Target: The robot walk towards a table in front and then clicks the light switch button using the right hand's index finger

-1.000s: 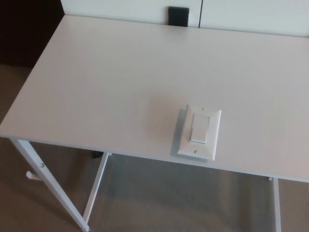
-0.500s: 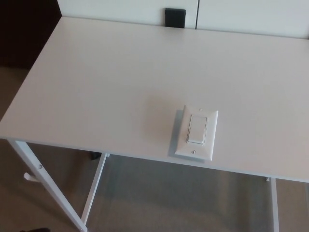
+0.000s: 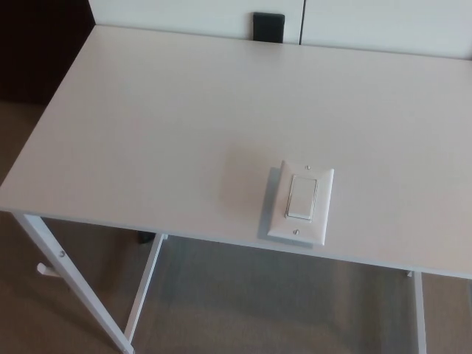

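Light switch [image 3: 301,203] sits flat on the white table [image 3: 162,125], lower right of centre in the frame and close to the table's near edge, with its rocker button [image 3: 302,197] in the middle of the plate. Neither robot hand shows up anywhere, so can't say whether the fingers are apart or together. Small black box [image 3: 268,27] at the top centre, behind the table's far edge.

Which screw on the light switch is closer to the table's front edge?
The lower screw. It sits below the rocker button on the switch plate, next to the table front edge. The upper screw is farther back.
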`<state>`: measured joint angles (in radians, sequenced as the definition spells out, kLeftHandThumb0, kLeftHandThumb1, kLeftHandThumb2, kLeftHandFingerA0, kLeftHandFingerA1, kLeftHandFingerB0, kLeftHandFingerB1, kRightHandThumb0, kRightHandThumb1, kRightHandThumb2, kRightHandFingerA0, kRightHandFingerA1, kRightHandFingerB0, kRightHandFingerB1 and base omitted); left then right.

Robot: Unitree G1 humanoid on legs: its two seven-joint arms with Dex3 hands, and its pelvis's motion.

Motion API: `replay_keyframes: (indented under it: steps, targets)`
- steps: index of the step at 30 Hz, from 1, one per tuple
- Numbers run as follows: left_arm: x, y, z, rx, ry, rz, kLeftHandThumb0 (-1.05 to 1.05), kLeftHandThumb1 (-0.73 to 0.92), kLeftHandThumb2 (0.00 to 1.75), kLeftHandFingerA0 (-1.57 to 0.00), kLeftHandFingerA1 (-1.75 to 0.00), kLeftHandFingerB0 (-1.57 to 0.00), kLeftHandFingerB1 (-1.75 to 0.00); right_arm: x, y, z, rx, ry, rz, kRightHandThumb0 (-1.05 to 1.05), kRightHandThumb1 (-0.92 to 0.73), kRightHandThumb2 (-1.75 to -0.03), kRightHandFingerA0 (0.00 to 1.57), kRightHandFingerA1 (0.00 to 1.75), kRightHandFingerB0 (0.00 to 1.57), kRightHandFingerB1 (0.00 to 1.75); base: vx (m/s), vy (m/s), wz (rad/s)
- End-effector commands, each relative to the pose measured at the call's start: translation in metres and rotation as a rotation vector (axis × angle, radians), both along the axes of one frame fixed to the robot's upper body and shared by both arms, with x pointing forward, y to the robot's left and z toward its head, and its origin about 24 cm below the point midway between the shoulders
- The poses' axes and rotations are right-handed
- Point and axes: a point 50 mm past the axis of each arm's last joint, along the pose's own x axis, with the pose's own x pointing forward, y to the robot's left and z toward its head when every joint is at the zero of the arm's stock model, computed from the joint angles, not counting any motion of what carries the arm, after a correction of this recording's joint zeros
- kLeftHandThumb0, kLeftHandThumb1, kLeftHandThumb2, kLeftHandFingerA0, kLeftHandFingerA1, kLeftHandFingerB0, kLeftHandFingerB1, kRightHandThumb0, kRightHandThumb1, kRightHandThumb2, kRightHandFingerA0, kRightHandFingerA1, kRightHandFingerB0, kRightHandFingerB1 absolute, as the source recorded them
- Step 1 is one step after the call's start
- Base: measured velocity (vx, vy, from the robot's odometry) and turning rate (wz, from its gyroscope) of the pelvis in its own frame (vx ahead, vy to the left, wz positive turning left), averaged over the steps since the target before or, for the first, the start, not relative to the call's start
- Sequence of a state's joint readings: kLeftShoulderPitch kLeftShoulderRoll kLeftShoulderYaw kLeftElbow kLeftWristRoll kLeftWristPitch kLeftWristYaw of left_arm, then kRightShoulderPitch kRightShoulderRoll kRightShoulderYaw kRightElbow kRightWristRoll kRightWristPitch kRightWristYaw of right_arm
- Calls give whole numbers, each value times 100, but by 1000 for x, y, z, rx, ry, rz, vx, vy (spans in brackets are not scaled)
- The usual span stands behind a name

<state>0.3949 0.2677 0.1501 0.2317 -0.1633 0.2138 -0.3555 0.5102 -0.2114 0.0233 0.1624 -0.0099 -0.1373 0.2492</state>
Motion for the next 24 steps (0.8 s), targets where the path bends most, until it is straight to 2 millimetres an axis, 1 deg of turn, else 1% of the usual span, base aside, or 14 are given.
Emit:
replay_keyframes:
  steps: [1,2,3,4,5,6,7,11,14,15,17,22,23,24]
  targets:
    - [3,3,5,17,-19,-21,-32,66,59,-48,-43,-44,-39,-3,17,40,61,-108,107,-21,-70,-60,49,56,23,45,0,0,0]
    - [4,2,5,25,-21,-30,-33,65,59,-47,-43,-43,-38,-3,27,56,109,-152,166,-22,-50,-94,41,64,15,53,0,0,0]
    - [5,2,5,25,-22,-32,-34,66,60,-46,-43,-42,-38,-3,31,63,123,-170,188,-24,-70,-60,48,58,22,46,0,0,0]
    - [5,2,5,24,-24,-34,-34,66,60,-46,-43,-42,-38,-3,35,70,136,-191,211,-24,-70,-60,48,58,22,46,0,0,0]
    - [5,2,5,24,-24,-32,-33,66,59,-47,-43,-43,-38,-2,40,78,159,-219,238,-24,-48,-93,41,65,16,54,0,0,0]
    - [5,2,6,24,-23,-32,-33,66,59,-47,-42,-43,-38,-3,45,87,176,-240,257,-28,-67,-59,50,58,26,49,0,0,0]
    - [5,3,6,23,-22,-29,-32,66,59,-47,-42,-43,-38,-5,52,100,197,-273,290,-25,-46,-93,43,64,20,56,0,0,0]
    - [5,1,6,20,-25,-33,-33,65,59,-46,-43,-42,-38,-8,68,149,221,-450,425,-26,-41,-89,46,66,22,57,0,0,0]
    - [7,2,7,28,-27,-38,-34,65,59,-47,-43,-41,-38,-5,72,173,211,-572,468,-28,-40,-90,47,66,24,59,0,0,0]
    - [7,2,8,27,-28,-39,-34,65,59,-46,-42,-41,-38,-5,74,182,209,-601,473,-32,-60,-58,53,58,31,55,0,0,0]
    - [7,3,8,28,-29,-39,-34,65,59,-46,-42,-41,-38,-4,76,199,194,-662,495,-30,-58,-58,52,60,31,56,0,0,0]
    - [8,3,8,38,-29,-45,-34,66,59,-47,-43,-42,-38,9,76,218,68,-800,520,-31,-56,-57,53,59,36,57,0,0,0]
    - [7,3,8,34,-29,-46,-39,47,84,-40,-55,-31,-50,14,76,220,22,-821,514,-27,-55,-56,52,58,39,57,0,0,0]
    - [5,3,8,29,-30,-48,-39,47,84,-40,-55,-31,-50,19,75,221,-18,-836,506,-27,-55,-56,52,58,39,57,0,0,0]
